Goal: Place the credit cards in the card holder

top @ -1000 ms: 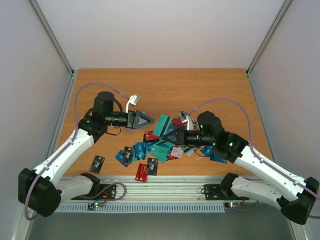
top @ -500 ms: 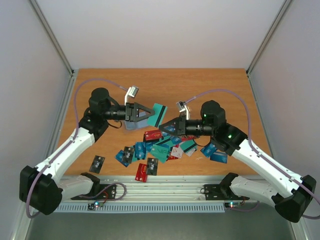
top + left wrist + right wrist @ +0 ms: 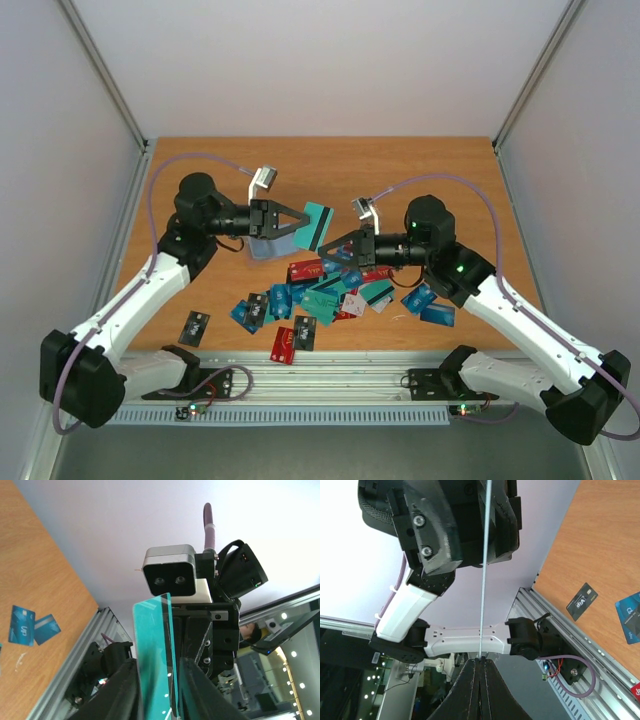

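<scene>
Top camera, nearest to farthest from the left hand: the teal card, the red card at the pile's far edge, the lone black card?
1. Thin teal plastic card, between the left hand fingers.
2. Red rectangular plastic card, at the pile's far edge.
3. Black rectangular plastic card, alone at the near left.

**Cards and holder: one card aloft, the rest on the table**

- Teal card (image 3: 318, 222), dark stripe: raised above the table, on edge. One end is pinched in the right gripper (image 3: 326, 253); the other stands between the left gripper (image 3: 303, 222) fingers, grip unclear.
- Cards (image 3: 320, 295): red, blue, teal, black and white, lying flat in an overlapping scatter, centre-front.
- Black card (image 3: 195, 327): alone, well left.
- Holder (image 3: 266, 250): pale blue-grey flat piece just behind the scatter's left part, detail unclear.
</scene>
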Controlling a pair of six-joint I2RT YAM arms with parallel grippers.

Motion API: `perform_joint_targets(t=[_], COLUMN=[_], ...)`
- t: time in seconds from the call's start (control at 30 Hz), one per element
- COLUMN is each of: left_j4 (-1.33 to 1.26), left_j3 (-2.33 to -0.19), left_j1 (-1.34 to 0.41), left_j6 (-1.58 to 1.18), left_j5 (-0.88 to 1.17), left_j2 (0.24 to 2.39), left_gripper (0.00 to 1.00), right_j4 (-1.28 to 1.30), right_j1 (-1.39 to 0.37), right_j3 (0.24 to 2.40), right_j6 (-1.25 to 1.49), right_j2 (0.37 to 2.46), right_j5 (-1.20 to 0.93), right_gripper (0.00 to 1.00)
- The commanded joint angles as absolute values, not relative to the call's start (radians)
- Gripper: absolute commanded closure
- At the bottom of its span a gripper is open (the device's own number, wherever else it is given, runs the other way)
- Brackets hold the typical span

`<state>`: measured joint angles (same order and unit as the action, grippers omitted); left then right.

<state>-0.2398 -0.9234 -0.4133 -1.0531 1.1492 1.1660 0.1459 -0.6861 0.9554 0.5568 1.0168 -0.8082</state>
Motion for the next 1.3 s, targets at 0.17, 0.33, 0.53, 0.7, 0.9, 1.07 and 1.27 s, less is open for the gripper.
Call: perform_joint_targets(t=[0.17,0.33,0.53,0.7,0.9,1.07,1.27], left_j4=[-0.272,-0.267,-0.147,0.047,0.166,0.370,0.496], left_j3=[-0.968,-0.974,-1.006,-1.054,-1.072,-1.139,-1.161], left_j1=[-0.407,-0.407,-0.407,-0.407,-0.407,-0.406,-0.387], left_j6=[-1.057,-1.064,-1.015,-0.892,-0.796,-0.705,-0.669], left_j5=[1.170,1.164,1.109,1.045,0.954,0.843,0.665], left_j2=[1.155,1.154,1.133,1.122,1.109,1.129,1.129], left_gripper=[0.99,1.00,1.00,1.00,1.00,1.00,1.00], right_j4=[0.116,0.182,0.249,0.359,0.459,0.515,0.620], right_j1=[-0.668,-0.659,-0.626,-0.593,-0.529,-0.438,-0.378], right_j3=[1.005,1.031,1.060,1.126,1.234,1.336,1.486], right_j6=[0.544,0.518,0.496,0.461,0.411,0.386,0.313], right_j2=[1.026,1.037,1.054,1.081,1.130,1.181,1.291], right_j5=[-0.869,-0.848,-0.792,-0.723,-0.678,-0.684,-0.695], right_gripper=[0.99,0.86,0.51,0.48,0.48,0.48,0.48])
